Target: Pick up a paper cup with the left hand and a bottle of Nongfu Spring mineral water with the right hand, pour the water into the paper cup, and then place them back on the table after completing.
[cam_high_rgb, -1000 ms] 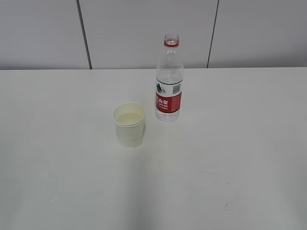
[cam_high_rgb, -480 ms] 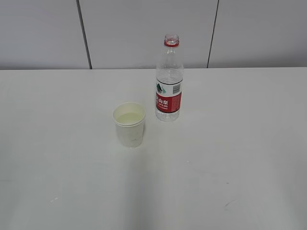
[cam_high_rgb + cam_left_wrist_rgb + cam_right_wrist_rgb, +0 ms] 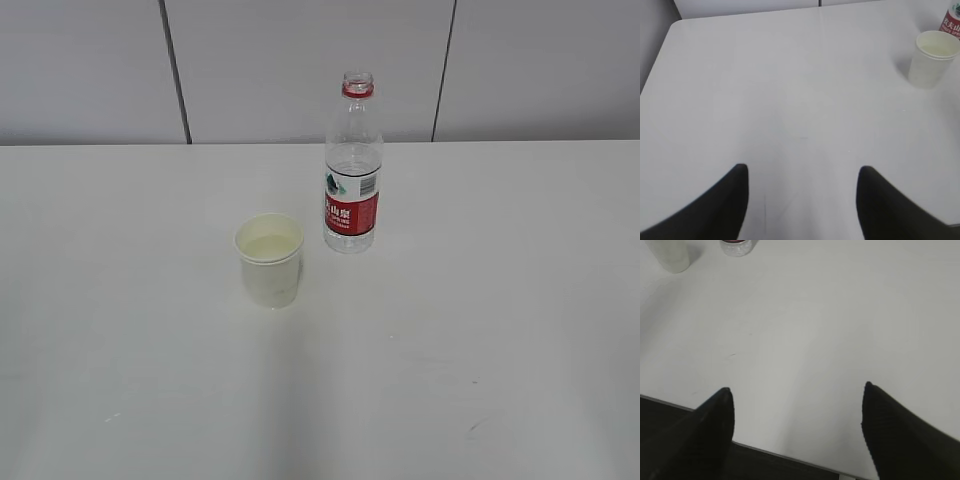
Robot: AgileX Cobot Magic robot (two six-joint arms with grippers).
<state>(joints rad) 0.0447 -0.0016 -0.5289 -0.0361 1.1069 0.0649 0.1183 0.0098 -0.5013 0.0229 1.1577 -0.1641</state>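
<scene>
A white paper cup (image 3: 269, 259) stands upright on the white table (image 3: 480, 300), empty. An uncapped clear bottle (image 3: 352, 170) with a red label stands just behind and right of it, partly filled with clear water. Neither arm shows in the exterior view. In the left wrist view my left gripper (image 3: 802, 172) is open and empty above bare table, with the cup (image 3: 932, 58) and the bottle's label (image 3: 952, 22) far at the upper right. In the right wrist view my right gripper (image 3: 797, 390) is open and empty over the table's near edge; the cup (image 3: 671, 255) and bottle base (image 3: 737, 246) are at the top left.
A grey panelled wall (image 3: 300, 70) runs behind the table. The table's front edge (image 3: 790, 456) shows in the right wrist view, dark below it. The table's left corner (image 3: 675, 25) shows in the left wrist view. Faint scuff marks (image 3: 475, 428) lie at the front right.
</scene>
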